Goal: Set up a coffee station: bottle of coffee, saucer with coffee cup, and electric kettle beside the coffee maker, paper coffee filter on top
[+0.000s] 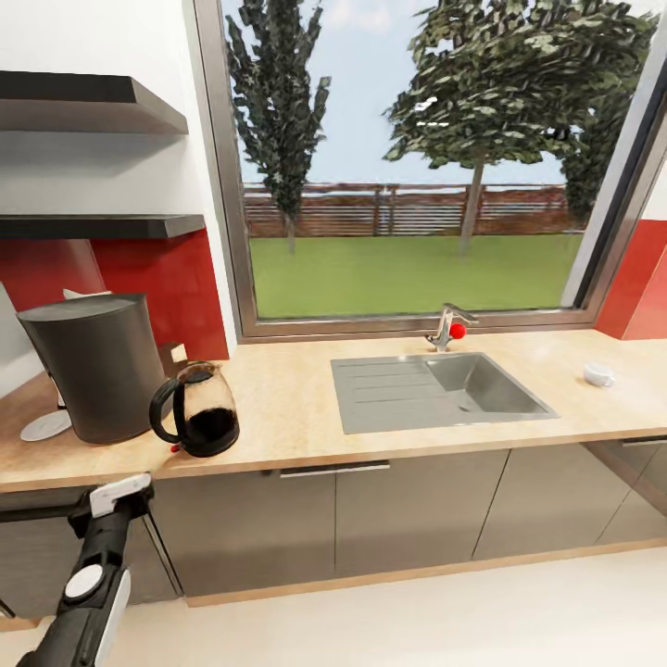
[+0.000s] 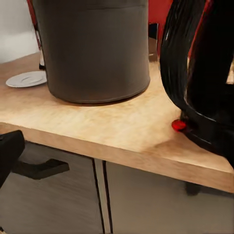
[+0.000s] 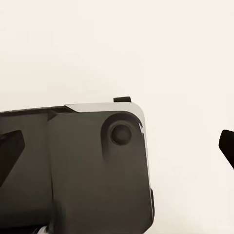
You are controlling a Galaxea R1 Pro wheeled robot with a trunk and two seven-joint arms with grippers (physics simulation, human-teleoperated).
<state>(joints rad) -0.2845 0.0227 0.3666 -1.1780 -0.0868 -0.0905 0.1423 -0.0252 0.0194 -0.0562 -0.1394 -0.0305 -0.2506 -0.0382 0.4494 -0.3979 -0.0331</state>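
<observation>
**Coffee corner at my left, arm below the edge**

Along the tabletop (image 1: 389, 445), the light wood worktop that runs under the window, the coffee maker (image 1: 97, 366) stands at the far left end, dark and upright. Just beside it, toward the sink (image 1: 435, 389), sits the electric kettle (image 1: 199, 410), its black loop handle turned toward the coffee maker and its small red switch low at the front. From my left wrist camera the two stand close together but apart, with a strip of bare wood between them. The saucer (image 1: 44, 425) lies flat on the wood on the other side of the coffee maker, next to its base; in the wrist view it is a white disc (image 2: 27, 78) carrying nothing. Something white shows just above the coffee maker's lid at the back, too hidden for me to name. Far off to the right, past the sink, a small white object (image 1: 599, 374) rests on the tabletop; it is too small for me to tell what it is. The kitchen shelf (image 1: 102, 225) hangs on the wall above the coffee maker, under a thicker black slab.

My left arm (image 1: 93, 574) reaches up in front of the grey cabinet fronts, below the tabletop edge. My left gripper: I cannot tell whether its fingers are wide or narrow. My right gripper: a dark tip shows at each side of its wrist view, so it is spread wide and holds nothing
</observation>
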